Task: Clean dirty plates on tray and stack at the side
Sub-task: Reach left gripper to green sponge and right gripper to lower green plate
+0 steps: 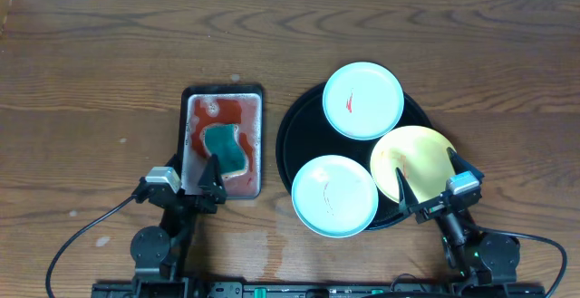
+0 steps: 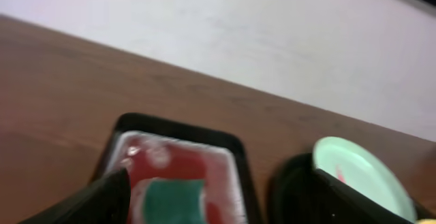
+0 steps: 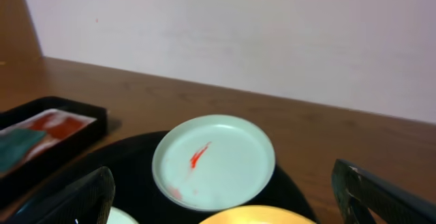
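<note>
The round black tray holds three plates. A mint-white plate with a red smear lies at the back; it also shows in the right wrist view and the left wrist view. A second mint-white plate with a thin smear lies at the front. A yellow plate lies at the right, its edge in the right wrist view. My left gripper is open over the near end of the rectangular tray. My right gripper is open over the yellow plate's near edge.
A rectangular black tray of reddish soapy water holds a green sponge, left of the round tray; the sponge also shows in the left wrist view. Bare wooden table lies all around. A white wall stands behind.
</note>
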You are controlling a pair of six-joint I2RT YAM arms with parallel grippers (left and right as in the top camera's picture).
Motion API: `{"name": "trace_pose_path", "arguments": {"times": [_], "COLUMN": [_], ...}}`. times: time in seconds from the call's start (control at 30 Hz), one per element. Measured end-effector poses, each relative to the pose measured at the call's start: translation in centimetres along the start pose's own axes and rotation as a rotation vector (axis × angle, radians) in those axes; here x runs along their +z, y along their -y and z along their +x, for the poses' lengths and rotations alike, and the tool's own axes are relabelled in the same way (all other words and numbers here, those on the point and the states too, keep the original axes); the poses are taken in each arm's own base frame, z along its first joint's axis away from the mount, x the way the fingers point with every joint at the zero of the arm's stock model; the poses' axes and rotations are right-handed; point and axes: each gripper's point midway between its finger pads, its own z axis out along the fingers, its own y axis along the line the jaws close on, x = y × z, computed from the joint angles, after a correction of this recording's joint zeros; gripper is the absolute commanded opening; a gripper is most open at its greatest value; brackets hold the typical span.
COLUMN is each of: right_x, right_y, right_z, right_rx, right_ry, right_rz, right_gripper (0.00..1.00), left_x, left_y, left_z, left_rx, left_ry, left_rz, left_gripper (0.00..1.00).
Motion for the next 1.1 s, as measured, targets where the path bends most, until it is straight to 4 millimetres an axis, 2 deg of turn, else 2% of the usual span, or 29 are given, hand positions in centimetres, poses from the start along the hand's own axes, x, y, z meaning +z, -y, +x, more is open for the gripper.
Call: {"name": "trace_pose_path", "arguments": {"times": [0.1, 0.23, 0.33, 0.5, 0.67, 0.87, 0.9, 0.93, 1.03, 1.1], "right_x": [-0.4, -0.8, -0.3, 1.5, 4.1, 6.6, 6.7, 6.8, 6.3, 5.9], "right_y": [-0.6, -1.2, -1.2, -0.7, 0.0, -0.2, -0.3, -0.4, -0.9, -1.4], "right_z": [-1.6, -6.2, -9.3, -11.3, -11.3, -9.9, -9.4, -8.8, -6.9, -5.2], "right_rx": [0.022, 0.053, 0.093, 0.193, 0.266, 0.361, 0.383, 0.401, 0.465, 0.491], "right_ry": [-0.036, -0.105, -0.203, -0.457, -0.668, -0.769, -0.790, -0.813, -0.910, -0.980], "right_rz": [-0.028, -0.062, -0.076, -0.086, -0.092, -0.136, -0.142, -0.145, -0.149, -0.156], "right_gripper": [0.99, 0.99, 0.99, 0.99, 0.99, 0.99, 0.96, 0.86, 0.79, 0.66], "left_x": [-0.3, -1.1, -1.2, -0.5, 0.1, 1.0, 0.9, 0.6, 0.3, 0.2], "left_y": [0.8, 2.3, 3.6, 4.6, 4.8, 4.4, 4.4, 4.4, 4.3, 4.2], "left_z": [-0.6, -3.4, -5.4, -6.7, -6.8, -6.0, -5.5, -5.0, -4.2, -4.0], "left_rx": [-0.003, -0.016, -0.033, -0.077, -0.131, -0.171, -0.180, -0.190, -0.204, -0.207], "left_ry": [-0.027, -0.100, -0.203, -0.432, -0.680, -0.838, -0.862, -0.890, -0.936, -0.947], "left_rz": [0.019, 0.014, 0.006, -0.041, -0.116, -0.169, -0.173, -0.177, -0.186, -0.190], "left_gripper": [0.83, 0.83, 0.83, 0.83, 0.83, 0.83, 0.83, 0.83, 0.83, 0.83]}}
